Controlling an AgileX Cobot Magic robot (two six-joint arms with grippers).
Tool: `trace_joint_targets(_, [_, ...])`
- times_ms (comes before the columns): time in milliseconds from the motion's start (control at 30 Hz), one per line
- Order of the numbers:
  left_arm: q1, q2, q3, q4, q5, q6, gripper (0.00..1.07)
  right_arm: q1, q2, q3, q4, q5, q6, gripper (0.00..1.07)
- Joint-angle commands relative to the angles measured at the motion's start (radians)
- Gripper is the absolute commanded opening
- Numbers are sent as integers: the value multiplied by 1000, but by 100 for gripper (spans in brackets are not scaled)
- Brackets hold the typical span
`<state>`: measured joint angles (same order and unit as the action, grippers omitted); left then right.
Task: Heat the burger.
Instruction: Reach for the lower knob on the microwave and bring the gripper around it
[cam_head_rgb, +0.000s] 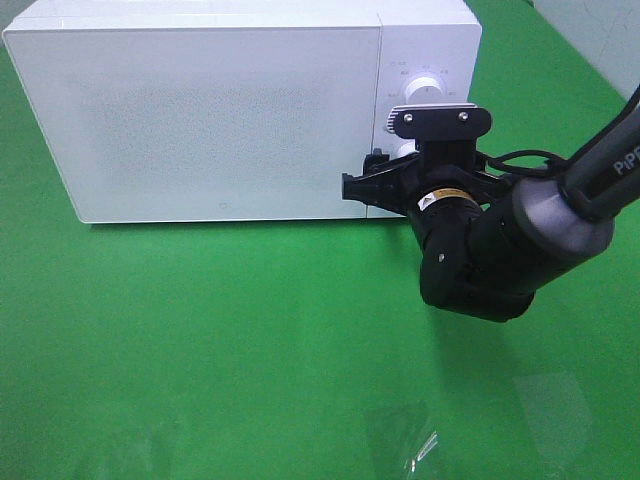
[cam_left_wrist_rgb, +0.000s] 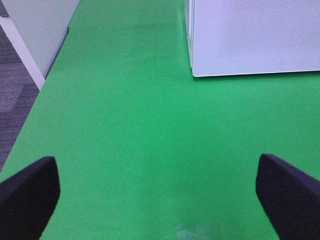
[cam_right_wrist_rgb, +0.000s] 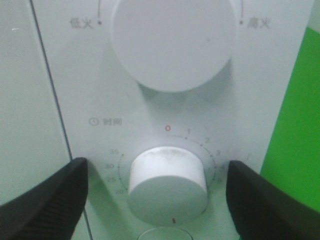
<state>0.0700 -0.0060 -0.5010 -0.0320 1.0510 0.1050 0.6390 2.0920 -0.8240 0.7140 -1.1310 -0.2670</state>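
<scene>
Right tool is open, fingers on either side of the lower timer knob on the microwave, not touching it. Microwave door is shut. Left tool is wide open over the bare green counter. Burger isn't visible in any view.

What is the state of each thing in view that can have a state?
Door: closed.
Upper knob: free, setting unclear.
Timer knob: between the right fingers, not gripped; setting unclear.
Right end effector: open, one finger on each side of the timer knob.
Left end effector: open, holding nothing, above bare green mat.
</scene>
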Motion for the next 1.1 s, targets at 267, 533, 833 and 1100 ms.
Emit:
trace_joint_targets(267, [3,-18,2,-1,-13,1,100,-9,-16,-15,-18,-15,7,32])
trace_joint_targets(533, [3,-18,2,-1,-13,1,100,-9,-16,-15,-27,-18,37,0])
trace_joint_targets(833, [3,-18,2,-1,-13,1,100,-9,-16,-15,-63,-18,350,0])
trace_joint_targets(1100, [3,-18,2,-1,-13,1,100,-9,-16,-15,-163,-44,1011,0])
